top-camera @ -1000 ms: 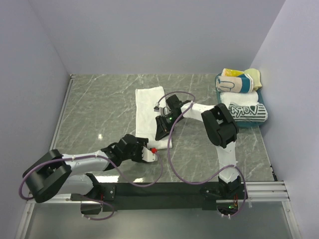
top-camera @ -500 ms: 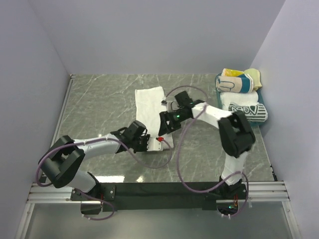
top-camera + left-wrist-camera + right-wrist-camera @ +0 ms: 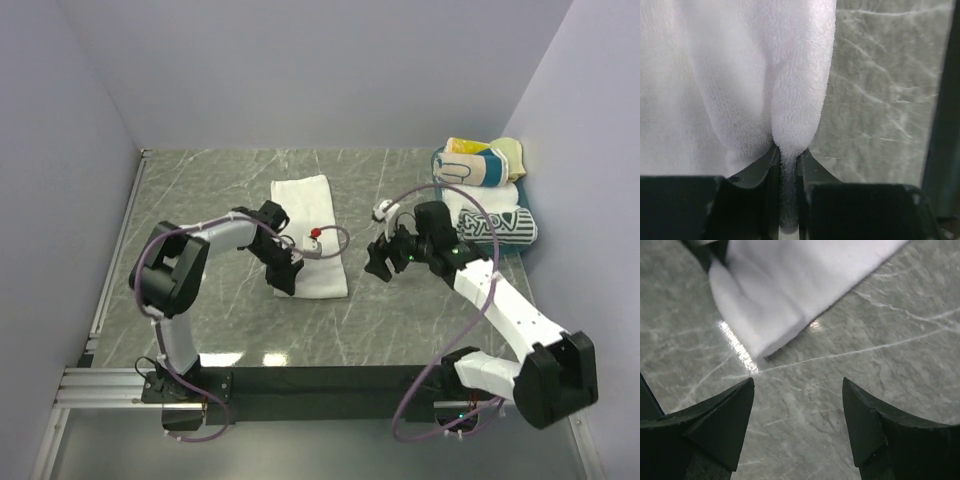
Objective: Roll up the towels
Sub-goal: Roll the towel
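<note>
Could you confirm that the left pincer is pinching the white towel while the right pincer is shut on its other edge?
Not quite: the left pincer does pinch the white towel, but the right pincer is open and empty over the table, as the right wrist view shows.

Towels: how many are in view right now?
6. Flat white towel mid-table; at the right edge, five rolled: yellow and pale yellow-green towels farthest, then striped towel, plain white roll in the middle, printed towel nearest. Others may be hidden behind them.
</note>
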`<state>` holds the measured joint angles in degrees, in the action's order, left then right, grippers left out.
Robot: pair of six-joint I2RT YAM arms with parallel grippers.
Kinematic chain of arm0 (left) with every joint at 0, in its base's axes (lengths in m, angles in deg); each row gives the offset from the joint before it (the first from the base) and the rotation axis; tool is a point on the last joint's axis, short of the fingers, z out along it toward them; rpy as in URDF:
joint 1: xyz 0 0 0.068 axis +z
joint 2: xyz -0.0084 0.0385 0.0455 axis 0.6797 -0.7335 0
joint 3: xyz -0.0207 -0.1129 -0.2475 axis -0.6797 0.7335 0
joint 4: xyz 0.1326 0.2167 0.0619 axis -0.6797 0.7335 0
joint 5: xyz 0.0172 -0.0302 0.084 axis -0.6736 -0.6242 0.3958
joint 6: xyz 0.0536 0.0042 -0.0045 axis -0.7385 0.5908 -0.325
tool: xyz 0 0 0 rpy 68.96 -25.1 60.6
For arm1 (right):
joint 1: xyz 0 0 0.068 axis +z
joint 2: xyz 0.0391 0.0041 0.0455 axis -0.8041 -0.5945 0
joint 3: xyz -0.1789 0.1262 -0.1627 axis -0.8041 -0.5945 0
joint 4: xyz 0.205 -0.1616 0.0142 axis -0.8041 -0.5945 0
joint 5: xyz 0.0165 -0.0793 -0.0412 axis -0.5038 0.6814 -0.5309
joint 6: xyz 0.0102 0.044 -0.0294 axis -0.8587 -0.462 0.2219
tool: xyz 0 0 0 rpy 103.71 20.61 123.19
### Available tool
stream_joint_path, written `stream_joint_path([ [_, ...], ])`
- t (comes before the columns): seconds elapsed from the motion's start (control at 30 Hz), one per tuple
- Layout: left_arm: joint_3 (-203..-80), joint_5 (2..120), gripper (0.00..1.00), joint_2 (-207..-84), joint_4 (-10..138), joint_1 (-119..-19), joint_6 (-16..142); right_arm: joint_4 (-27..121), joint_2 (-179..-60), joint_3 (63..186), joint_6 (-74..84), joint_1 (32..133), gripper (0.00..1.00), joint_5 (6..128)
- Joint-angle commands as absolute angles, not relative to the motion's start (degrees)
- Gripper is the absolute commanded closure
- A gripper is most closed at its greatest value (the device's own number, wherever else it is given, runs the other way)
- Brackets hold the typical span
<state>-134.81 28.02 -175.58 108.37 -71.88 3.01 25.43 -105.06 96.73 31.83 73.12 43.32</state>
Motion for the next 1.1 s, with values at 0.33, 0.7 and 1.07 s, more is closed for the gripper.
stream_joint_path([
  [0.33, -148.6, 24.4, 0.9, -195.7, 131.6, -67.9, -2.0, 37.5, -109.6, 92.4, 47.4, 99.0, 0.25, 60.2],
  [0.7, -149.2, 23.9, 0.87, -197.1, 130.6, -65.6, -0.4, 47.0, -125.8, 96.0, 52.0, 105.0, 0.3, 63.0],
  [1.07, -146.1, 22.2, 0.81, -195.2, 126.9, -59.9, 6.3, 26.9, -137.6, 111.7, 48.2, 101.8, 1.0, 47.9],
])
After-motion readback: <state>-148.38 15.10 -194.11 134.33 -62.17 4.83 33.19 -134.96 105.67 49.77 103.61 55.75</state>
